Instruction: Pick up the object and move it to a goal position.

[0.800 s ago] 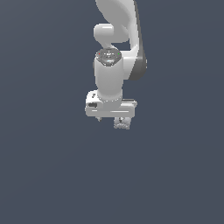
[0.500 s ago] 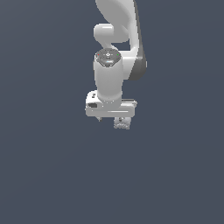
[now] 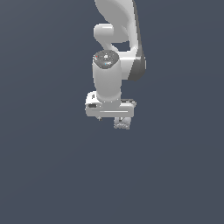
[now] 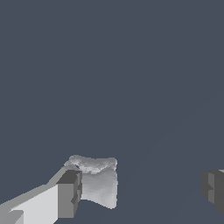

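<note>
Wrist view: my gripper (image 4: 140, 190) is wide open, nothing held. One finger (image 4: 70, 194) sits right beside the object (image 4: 97, 183), maybe touching it, can't tell; the other finger (image 4: 213, 188) is well apart on the far side. So the pale, lumpy, mottled lump is between the pads but hard over toward one of them, not centred. My guess why: I came down w/ an offset, so when the pads close, the near one will meet it first and may shove it sideways before the far one arrives.

Exterior view: the arm (image 3: 114, 52) hangs straight down over the spot, hand level, obj peeking out just under the gripper's tip, toward the exterior view's right. Pick not done yet, imo.

Surface (image 4: 131, 78) is flat, dark blue-grey, featureless; no goal marker visible. No walls, no horizon, can't tell floor from backdrop.
</note>
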Controlling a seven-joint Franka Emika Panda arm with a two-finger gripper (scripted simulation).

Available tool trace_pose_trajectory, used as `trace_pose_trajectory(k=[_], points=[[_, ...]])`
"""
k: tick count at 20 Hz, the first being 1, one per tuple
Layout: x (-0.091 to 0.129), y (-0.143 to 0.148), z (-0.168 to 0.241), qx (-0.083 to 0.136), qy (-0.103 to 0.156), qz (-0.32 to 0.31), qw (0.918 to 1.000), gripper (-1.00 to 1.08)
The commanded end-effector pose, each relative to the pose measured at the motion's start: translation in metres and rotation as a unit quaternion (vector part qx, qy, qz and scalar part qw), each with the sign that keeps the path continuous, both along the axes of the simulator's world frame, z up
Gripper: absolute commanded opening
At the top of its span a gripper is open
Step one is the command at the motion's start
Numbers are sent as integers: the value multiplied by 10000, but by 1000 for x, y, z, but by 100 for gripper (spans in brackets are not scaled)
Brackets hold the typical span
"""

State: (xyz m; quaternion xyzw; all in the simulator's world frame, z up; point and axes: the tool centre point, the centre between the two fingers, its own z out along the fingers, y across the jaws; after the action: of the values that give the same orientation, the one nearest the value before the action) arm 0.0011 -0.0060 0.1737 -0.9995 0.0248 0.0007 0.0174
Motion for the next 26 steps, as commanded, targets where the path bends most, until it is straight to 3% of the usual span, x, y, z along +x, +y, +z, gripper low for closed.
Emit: trace_pose_trajectory(k=[1,9,15,20,26], points=[[0,1,0,-3,-2,55,10000,100],[-5,5,-5,-20,-10,578,9983,100],[-11,10,-12,-44,-22,1293,9916,100],[-17,17,-18,-65,-34,2045,9788,100],[-25,25,-26,-86,-48,2943,9557,100]])
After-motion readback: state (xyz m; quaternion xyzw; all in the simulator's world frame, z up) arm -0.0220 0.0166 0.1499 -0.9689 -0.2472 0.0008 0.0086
